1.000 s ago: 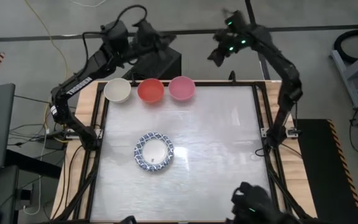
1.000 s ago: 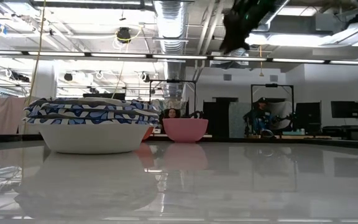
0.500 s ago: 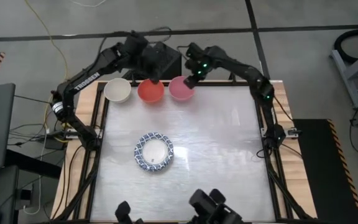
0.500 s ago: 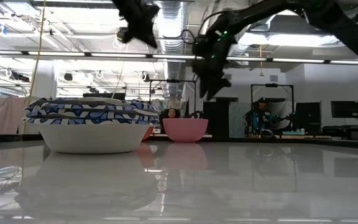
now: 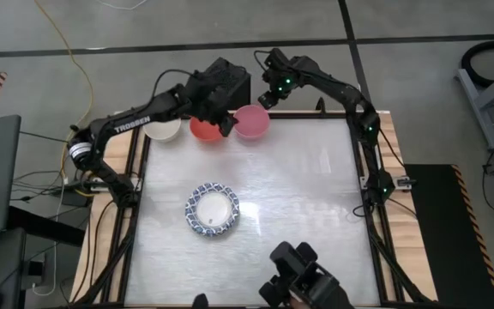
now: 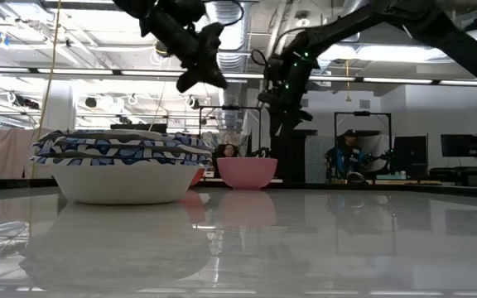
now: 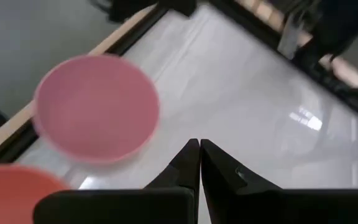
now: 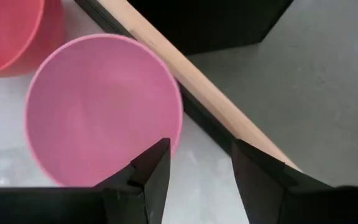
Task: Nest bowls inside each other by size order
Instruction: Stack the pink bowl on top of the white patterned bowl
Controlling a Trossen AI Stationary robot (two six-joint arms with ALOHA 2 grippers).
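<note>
A: Entry one, largest item?

B: Stack of blue-and-white patterned bowls (image 5: 213,209), mid-bench, left of centre. Already nested; the low view shows several patterned rims layered over a white base. Exact count hard to read from the side, possibly four.

A: Entry two?

B: Three small bowls in a row along the far edge of the bench (image 5: 316,206), none nested. Cream-white bowl (image 5: 162,127) at the left end, red bowl (image 5: 207,127) in the middle, pink bowl (image 5: 251,121) at the right. They look close in size; I cannot rank them with confidence from above.

A: The tools?

B: Left tool (image 5: 226,125), fingers pressed together and empty, hovering between the red and pink bowls. Right tool (image 5: 267,96), fingers spread with a clear gap, holding nothing, poised above the far rim of the pink bowl, which fills only the left half of its wrist view.

A: Progress tally?

B: Large set done, by the look of it. Remaining: the three small bowls to be nested and, I judge, set into the patterned stack. Roughly halfway. The right tool seems placed to take the pink bowl by its rim first.
</note>
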